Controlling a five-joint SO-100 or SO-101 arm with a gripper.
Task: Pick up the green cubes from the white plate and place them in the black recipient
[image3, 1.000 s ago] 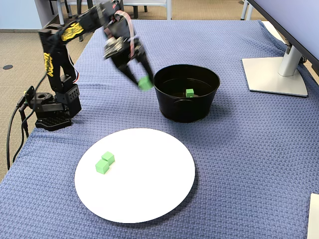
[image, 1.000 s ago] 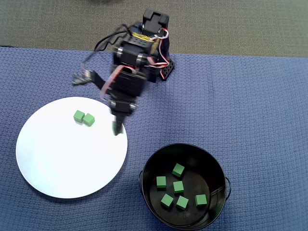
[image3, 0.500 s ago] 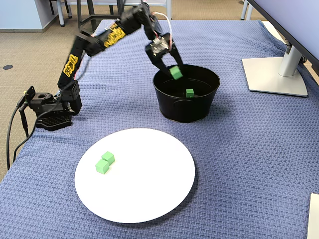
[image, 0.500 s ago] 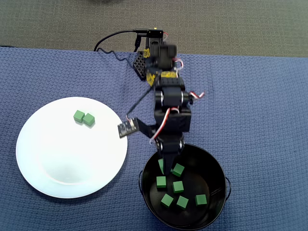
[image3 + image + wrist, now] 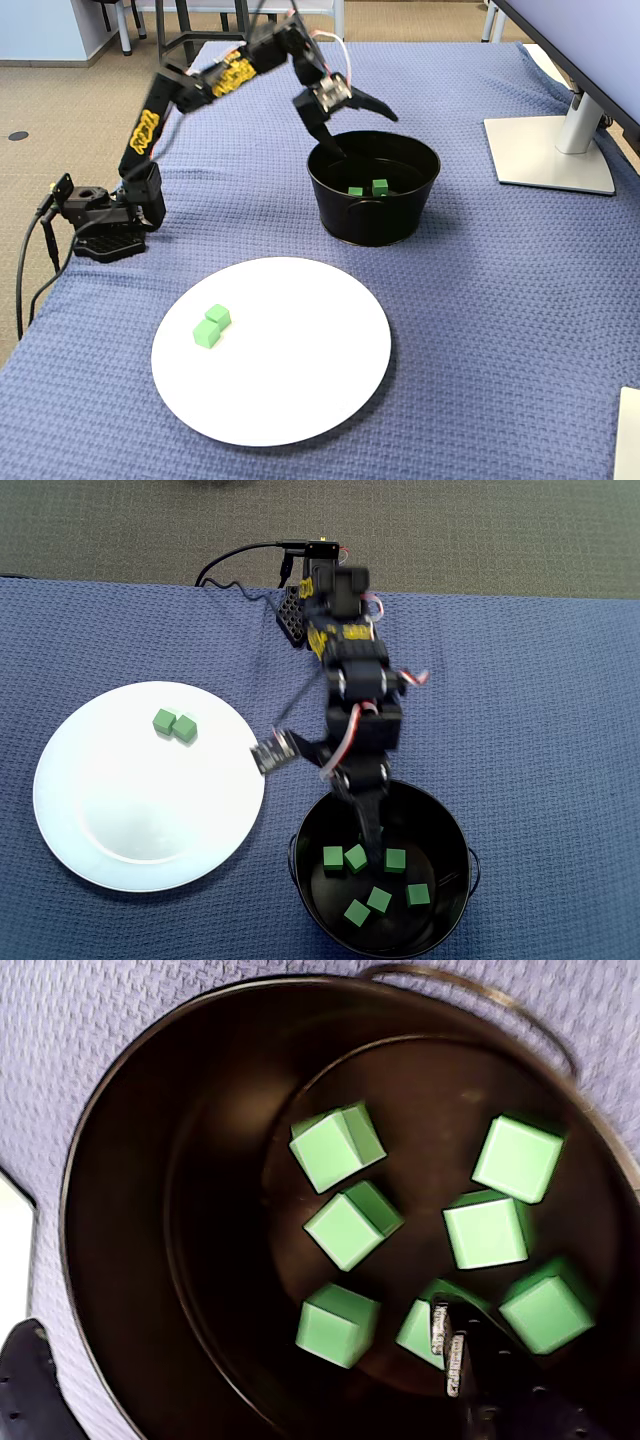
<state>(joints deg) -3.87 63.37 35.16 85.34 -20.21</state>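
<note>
Gripper over the pot, jaws spread wide, nothing between them. Wrist view looks straight down into the pot: seven cubes loose on its floor, one partly hidden behind a fingertip. Overhead view shows six cubes in the pot; the arm may hide another. Plate sits on the blue-clothed bench just left of the pot in that view. Two cubes touch near its upper rim.
</note>
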